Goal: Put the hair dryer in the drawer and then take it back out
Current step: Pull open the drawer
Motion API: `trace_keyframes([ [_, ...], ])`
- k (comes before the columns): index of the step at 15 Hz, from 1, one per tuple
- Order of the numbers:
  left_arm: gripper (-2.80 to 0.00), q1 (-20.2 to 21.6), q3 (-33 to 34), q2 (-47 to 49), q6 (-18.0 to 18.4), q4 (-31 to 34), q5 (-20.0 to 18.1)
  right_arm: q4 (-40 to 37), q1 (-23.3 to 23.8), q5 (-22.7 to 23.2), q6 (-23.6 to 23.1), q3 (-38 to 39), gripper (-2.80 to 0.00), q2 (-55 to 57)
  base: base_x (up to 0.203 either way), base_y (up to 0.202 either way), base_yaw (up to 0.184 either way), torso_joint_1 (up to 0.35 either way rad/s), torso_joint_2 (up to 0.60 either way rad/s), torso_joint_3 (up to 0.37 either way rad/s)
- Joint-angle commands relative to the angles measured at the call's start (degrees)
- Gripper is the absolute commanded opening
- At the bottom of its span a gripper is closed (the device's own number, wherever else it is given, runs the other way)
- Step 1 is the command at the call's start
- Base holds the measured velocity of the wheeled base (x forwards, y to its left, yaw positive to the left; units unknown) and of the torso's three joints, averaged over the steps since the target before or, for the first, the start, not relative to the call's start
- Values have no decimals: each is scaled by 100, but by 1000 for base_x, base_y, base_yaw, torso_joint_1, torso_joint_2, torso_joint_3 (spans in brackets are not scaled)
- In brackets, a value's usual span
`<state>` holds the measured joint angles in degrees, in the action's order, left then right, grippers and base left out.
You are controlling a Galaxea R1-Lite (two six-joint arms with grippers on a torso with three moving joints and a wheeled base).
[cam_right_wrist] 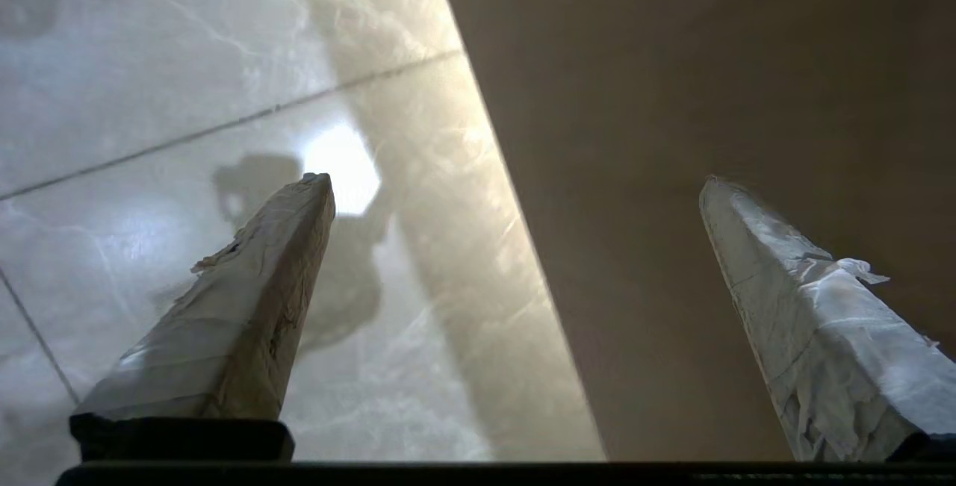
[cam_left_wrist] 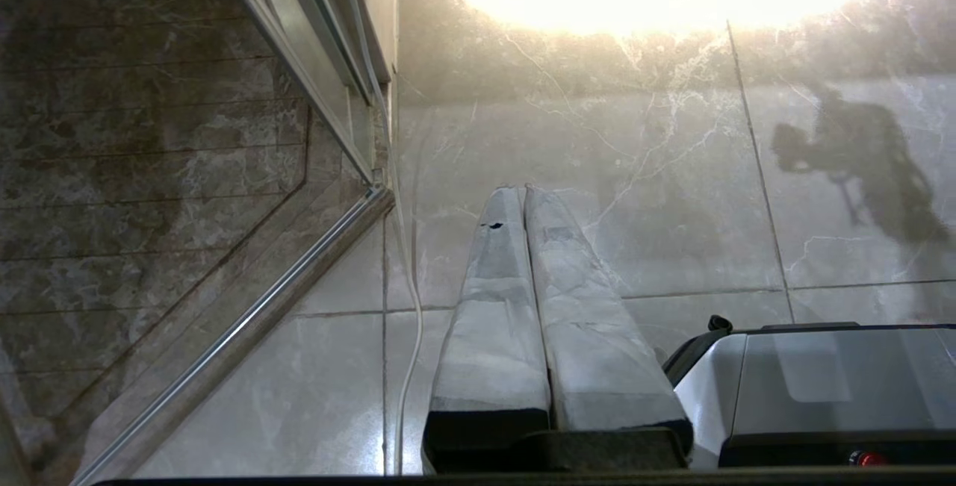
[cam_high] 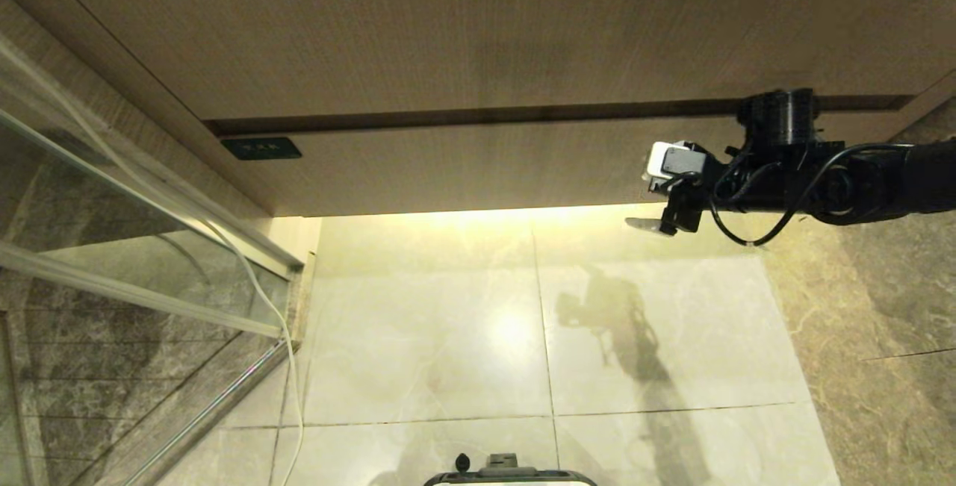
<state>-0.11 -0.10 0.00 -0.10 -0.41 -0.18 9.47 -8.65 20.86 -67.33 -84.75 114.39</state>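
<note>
Against the shut drawer (cam_high: pixel 478 165) front's right end, the right gripper (cam_high: pixel 648 202) hangs with fingers spread wide and empty, apparently positioned to pull it open.

Pale glossy marble floor tiles (cam_high: pixel 418 337), grout lines visible. Glass shower partition (cam_high: pixel 112 247) with metal frame on the left, dark marble behind it. Thin white cable (cam_high: pixel 287 366) runs along the partition's base.
</note>
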Motion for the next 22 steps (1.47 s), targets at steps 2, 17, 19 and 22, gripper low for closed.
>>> trace_keyframes([
  [2,-280,2,1,9,1,-2,1,-201,-22,37,-60,211,0,-525,0,0,0,0,0,0],
  [17,-280,2,1,8,1,-2,1,-308,-301,33,-134,-550,0,-331,0,0,0,0,0,0],
  [19,-280,2,1,9,-1,-2,1,-180,-303,33,-132,-819,0,-107,0,0,0,0,0,0],
  [22,-280,2,1,9,1,-2,1,-70,-304,30,-131,-1227,0,175,0,0,0,0,0,0],
])
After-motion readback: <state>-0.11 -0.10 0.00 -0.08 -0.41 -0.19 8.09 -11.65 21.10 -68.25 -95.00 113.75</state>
